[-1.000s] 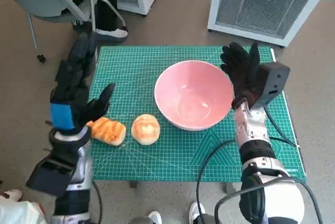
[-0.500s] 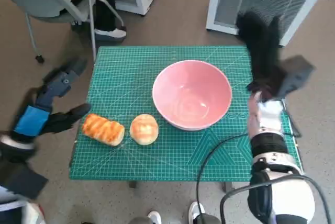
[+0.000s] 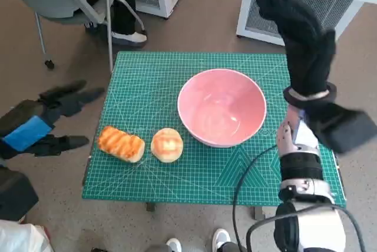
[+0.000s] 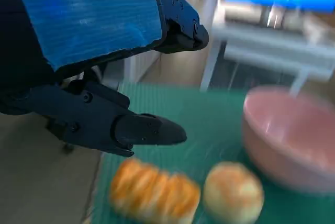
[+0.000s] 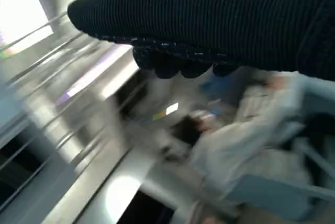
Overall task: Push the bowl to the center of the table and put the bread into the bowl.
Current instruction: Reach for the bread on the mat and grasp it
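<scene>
The left robot hand has swung out and down, away from the striped bread; it was raised just over the surface's edge beside that loaf, and now hangs over the floor, well apart from it, fingers spread and empty. The right robot hand has risen from beside the pink bowl, where it hovered a second ago, and now stands raised beyond the bowl, fingers upward, holding nothing.

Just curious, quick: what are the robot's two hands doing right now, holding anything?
Left hand: open, fingers apart, holding nothing, off the table's left edge.
Right hand: open, raised, holding nothing.
</scene>
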Tool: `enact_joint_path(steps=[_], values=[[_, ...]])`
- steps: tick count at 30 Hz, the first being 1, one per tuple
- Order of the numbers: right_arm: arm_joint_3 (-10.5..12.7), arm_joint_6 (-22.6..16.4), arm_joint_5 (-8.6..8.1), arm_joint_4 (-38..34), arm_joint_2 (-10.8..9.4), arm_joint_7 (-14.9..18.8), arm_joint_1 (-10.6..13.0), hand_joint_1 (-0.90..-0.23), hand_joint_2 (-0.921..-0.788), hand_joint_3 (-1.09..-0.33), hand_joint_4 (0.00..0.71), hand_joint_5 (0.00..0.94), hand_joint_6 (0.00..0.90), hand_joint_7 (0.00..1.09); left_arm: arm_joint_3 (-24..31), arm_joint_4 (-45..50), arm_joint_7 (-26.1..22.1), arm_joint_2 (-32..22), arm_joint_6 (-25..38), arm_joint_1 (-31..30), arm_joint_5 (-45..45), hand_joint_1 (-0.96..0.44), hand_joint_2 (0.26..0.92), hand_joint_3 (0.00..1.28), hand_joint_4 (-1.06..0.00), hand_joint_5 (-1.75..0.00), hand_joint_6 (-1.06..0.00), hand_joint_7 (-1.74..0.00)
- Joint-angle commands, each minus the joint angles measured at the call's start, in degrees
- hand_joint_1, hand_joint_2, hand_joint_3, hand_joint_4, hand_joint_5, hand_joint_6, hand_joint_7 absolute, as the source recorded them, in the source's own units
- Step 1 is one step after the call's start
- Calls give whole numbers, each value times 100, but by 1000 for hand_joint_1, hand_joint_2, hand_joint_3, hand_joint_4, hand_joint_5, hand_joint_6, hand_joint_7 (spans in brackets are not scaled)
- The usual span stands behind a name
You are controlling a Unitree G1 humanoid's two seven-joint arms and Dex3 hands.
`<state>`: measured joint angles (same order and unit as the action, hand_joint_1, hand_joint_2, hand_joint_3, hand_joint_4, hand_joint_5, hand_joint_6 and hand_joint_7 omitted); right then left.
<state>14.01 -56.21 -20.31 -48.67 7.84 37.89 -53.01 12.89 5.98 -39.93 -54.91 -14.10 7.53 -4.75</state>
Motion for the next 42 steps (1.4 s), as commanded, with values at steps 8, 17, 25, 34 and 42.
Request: enact_joint_path(steps=[8,17,25,34,42], values=[[-247,205,-116,825,-5,116,575,-591,-921,-703,274,11,315,114,-964,107,-1015,-392,1024,448,-309,-219,762,2,-205,0,-338,-1],[-319,120,233,780,56,-202,630,-570,-921,-705,273,7,321,122,-1619,-160,-1224,-154,1324,894,-571,-93,744,0,-213,-3,-338,-2],[-353,161,265,786,87,-284,648,-570,-921,-712,274,5,322,126,-2080,-483,-990,152,1266,1130,-1024,-91,738,0,-217,-2,-339,-1],[-376,176,230,831,89,-296,687,-566,-921,-715,273,4,319,129,-2514,-1104,-667,480,1050,1327,-1555,-87,740,3,-225,-4,-342,-2],[-413,190,205,977,70,-312,790,-566,-921,-717,273,3,312,131,-2739,-1649,32,688,626,1330,-2126,-103,814,20,-404,-31,-455,-39]])
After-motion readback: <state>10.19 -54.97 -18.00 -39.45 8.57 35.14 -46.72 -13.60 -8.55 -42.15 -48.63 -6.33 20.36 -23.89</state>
